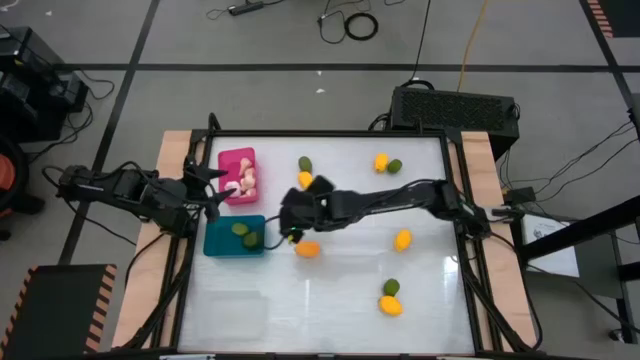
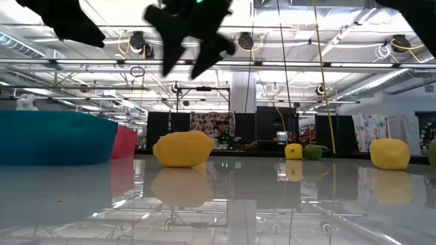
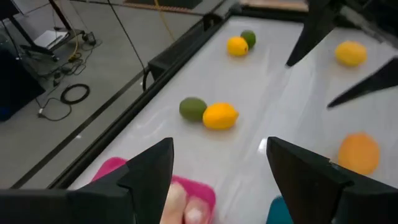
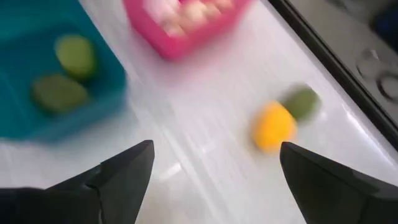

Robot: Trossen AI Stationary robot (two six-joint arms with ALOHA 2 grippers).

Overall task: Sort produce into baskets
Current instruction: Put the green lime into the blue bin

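The pink basket (image 1: 237, 160) holds pale garlic-like bulbs (image 1: 246, 183). The teal basket (image 1: 215, 240) holds two dark green ovals (image 1: 244, 233). My left gripper (image 1: 212, 192) is open and empty at the pink basket's near left corner, as its wrist view (image 3: 217, 180) shows. My right gripper (image 1: 290, 222) is open and empty above the table, just right of the teal basket, over bare tabletop in its wrist view (image 4: 211, 180). An orange fruit (image 1: 307, 249) lies on the table just near of it. I cannot make out the clear basket.
Loose on the table: a yellow fruit (image 1: 306, 181) with a green oval (image 1: 304, 164), another yellow and green pair (image 1: 381, 161) at the far right, a yellow fruit (image 1: 402, 239) at the right, and a green oval (image 1: 391, 287) with a yellow fruit (image 1: 391, 306) near the front.
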